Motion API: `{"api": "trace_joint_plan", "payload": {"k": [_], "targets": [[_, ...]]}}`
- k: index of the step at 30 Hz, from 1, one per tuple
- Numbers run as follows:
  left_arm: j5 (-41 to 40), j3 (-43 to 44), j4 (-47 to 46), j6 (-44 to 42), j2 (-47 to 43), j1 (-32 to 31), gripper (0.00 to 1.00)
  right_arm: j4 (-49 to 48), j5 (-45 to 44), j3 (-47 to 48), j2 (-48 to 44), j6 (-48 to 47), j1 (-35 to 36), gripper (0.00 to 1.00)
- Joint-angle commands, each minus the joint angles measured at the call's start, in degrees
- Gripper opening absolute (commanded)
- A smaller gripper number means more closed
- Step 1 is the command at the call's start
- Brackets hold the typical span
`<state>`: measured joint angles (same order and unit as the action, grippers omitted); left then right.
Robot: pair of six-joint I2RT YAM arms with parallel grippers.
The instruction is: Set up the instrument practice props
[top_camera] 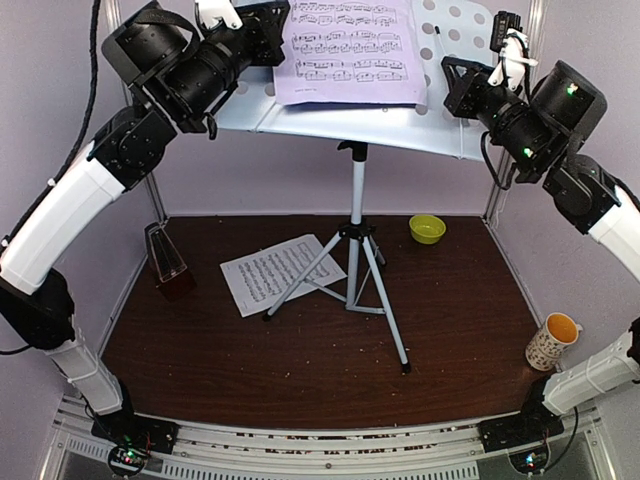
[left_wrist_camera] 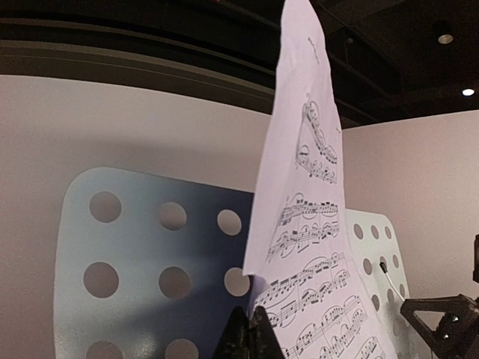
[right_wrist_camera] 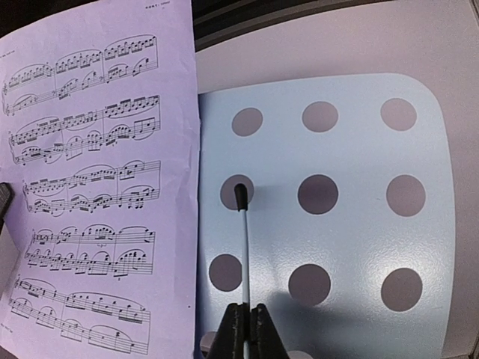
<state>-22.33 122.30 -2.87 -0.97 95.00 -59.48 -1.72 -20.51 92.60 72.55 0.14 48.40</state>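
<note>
The white perforated music stand (top_camera: 455,125) stands on its tripod (top_camera: 356,262) mid-table. The lavender sheet (top_camera: 347,50) lies against its desk. My left gripper (top_camera: 280,42) is shut on the sheet's left edge; in the left wrist view the gripper (left_wrist_camera: 251,320) pinches the lavender sheet (left_wrist_camera: 307,224) in front of the desk (left_wrist_camera: 142,247). My right gripper (top_camera: 447,68) is shut on a thin white black-tipped rod (right_wrist_camera: 245,239) lying against the desk (right_wrist_camera: 352,232), right of the sheet (right_wrist_camera: 97,187). The white sheet (top_camera: 275,272) lies on the table. The metronome (top_camera: 166,262) stands at left.
A small green bowl (top_camera: 427,228) sits at the back right of the brown table (top_camera: 460,330). A patterned yellow-lined cup (top_camera: 552,342) stands at the right edge. Tripod legs spread over the table's middle. Purple walls close in the back and sides.
</note>
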Motion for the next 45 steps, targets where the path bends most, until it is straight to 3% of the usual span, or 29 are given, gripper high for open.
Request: {"api": "trace_joint_plan", "payload": {"k": [1, 11, 19, 35, 45], "targets": [[-1.5, -0.3, -4.9, -5.6, -1.4, -2.4, 0.0, -4.5, 0.7, -1.7, -1.6, -1.0, -0.3, 0.0], [-5.5, 4.5, -5.1, -13.1, 3.6, -5.9, 0.0, -8.4, 2.5, -3.8, -2.0, -0.8, -0.3, 0.0], [-5.7, 5.4, -6.8, -10.9, 5.4, -5.9, 0.0, -8.6, 3.0, -4.0, -1.9, -0.9, -0.3, 0.0], [3.7, 6.2, -8.1, -6.2, 8.7, -5.9, 0.0, -9.2, 4.3, -4.5, -2.5, -1.2, -0.2, 0.0], [1.0, 10.4, -6.1, -3.4, 12.1, -5.1, 0.0, -11.5, 4.8, -6.3, -3.5, -1.6, -0.2, 0.0]]}}
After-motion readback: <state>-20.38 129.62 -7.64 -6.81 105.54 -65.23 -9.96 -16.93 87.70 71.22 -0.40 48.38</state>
